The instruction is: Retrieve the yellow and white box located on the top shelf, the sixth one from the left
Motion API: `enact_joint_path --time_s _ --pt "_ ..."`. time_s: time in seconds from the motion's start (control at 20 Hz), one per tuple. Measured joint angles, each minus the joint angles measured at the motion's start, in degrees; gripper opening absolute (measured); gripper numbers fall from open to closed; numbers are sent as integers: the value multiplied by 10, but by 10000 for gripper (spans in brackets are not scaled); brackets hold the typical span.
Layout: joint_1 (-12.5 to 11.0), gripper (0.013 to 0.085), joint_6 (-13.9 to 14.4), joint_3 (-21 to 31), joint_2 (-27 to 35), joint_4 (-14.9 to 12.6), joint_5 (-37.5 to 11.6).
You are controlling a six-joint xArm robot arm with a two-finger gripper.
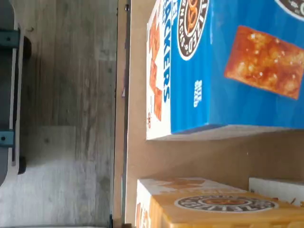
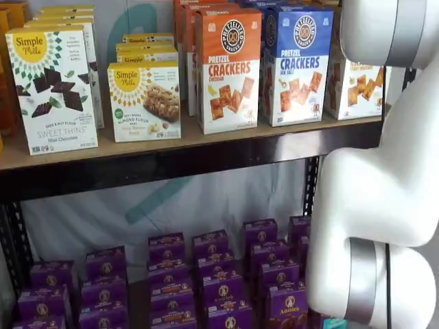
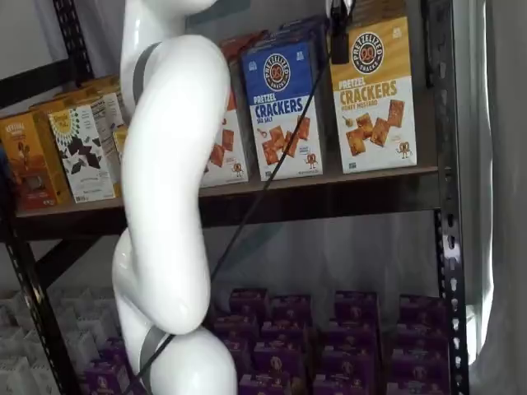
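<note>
The yellow and white box stands at the right end of the top shelf, next to a blue carton. In a shelf view much of its lower front shows beside the white arm. My gripper hangs from the view's top edge in front of the gap between the blue carton and the yellow box. Only dark fingers and a cable show, with no gap to judge. The wrist view looks down on the yellow box's top, the blue carton and the bare shelf board between them.
An orange cheddar carton stands left of the blue carton. White Simple Mills boxes fill the shelf's left part. Purple boxes fill the lower level. A black upright stands right of the yellow box. The white arm crosses the view.
</note>
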Motion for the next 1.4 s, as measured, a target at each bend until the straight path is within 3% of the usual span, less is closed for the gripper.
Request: enact_joint_path --time_s 0.3,0.5,0.85,1.05,1.4 --pt "10 850 1 14 -4 -17 -12" --pt "11 730 2 13 -3 -17 -11" --pt "16 730 4 17 -4 -24 -14" --pt "16 610 4 21 -6 -23 -17" --pt "15 610 4 4 3 -25 0"
